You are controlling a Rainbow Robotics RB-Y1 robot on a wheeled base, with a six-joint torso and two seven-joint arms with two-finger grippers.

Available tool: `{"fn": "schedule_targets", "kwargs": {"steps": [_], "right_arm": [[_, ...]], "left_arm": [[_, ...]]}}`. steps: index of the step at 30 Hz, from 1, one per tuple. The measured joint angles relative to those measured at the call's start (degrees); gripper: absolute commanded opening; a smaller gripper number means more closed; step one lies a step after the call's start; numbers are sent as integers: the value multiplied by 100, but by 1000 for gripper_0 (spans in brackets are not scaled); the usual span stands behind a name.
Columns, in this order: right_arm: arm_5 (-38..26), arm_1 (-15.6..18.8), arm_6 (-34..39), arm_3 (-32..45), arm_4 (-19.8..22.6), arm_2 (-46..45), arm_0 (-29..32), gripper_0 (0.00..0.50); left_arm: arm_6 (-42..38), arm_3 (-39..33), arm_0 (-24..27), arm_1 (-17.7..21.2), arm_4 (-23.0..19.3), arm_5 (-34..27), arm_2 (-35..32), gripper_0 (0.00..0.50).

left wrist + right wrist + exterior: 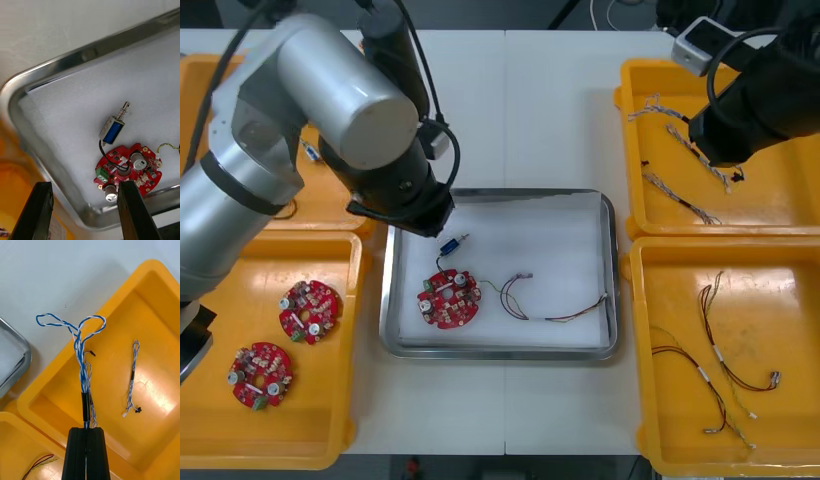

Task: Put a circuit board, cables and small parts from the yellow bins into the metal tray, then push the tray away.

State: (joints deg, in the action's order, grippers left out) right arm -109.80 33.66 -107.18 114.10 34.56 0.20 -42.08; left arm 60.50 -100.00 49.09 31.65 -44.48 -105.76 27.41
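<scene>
My right gripper [85, 430] is shut on a twisted blue and white cable [80, 348], which hangs in loops above the far right yellow bin [150, 315]. The left gripper [85, 195] is open and hovers over the far left corner of the metal tray [75, 56]. On the tray's white lining lie a round red circuit board [127, 170], a small metal part [114, 127] with a blue body, and a red and yellow cable [550, 305]. The front view shows the board [448, 298] and the part [450, 246] just beyond the left arm.
Two more circuit boards [310, 310] [260, 375] lie in the near left bin [330, 420]. The near right bin [790, 300] holds black and red cables [720, 360]. Another blue and white cable [131, 384] rests in the far right bin.
</scene>
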Motion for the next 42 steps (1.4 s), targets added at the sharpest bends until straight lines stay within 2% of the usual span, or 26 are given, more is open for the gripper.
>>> {"fn": "schedule_targets", "kwargs": {"steps": [4, 10, 16, 22, 29, 35, 42], "right_arm": [[0, -22, 0, 291, 36, 376, 0, 0], [0, -239, -7, 416, 97, 949, -5, 0], [0, -521, -78, 416, 101, 1634, -63, 0], [71, -711, -1185, 416, -32, 2255, -122, 0], [694, -747, -1254, 304, -443, 3026, -126, 0], [1287, -852, -1262, -244, -677, 3443, -131, 0], [1832, -873, -1329, -952, -838, 3749, -135, 0]], "left_arm": [[0, -130, 1, 59, -43, -308, -484, 500], [0, -148, 1, 220, -68, -370, -1126, 500], [1, -148, 1, 472, 39, -376, -1373, 500], [2, -53, 1, 602, 171, -377, -1691, 500], [142, 508, 2, 613, 323, -379, -2325, 500], [218, 1139, 97, 654, 568, -379, -2562, 500], [218, 2179, 461, 659, 686, -379, -2679, 500]]}}
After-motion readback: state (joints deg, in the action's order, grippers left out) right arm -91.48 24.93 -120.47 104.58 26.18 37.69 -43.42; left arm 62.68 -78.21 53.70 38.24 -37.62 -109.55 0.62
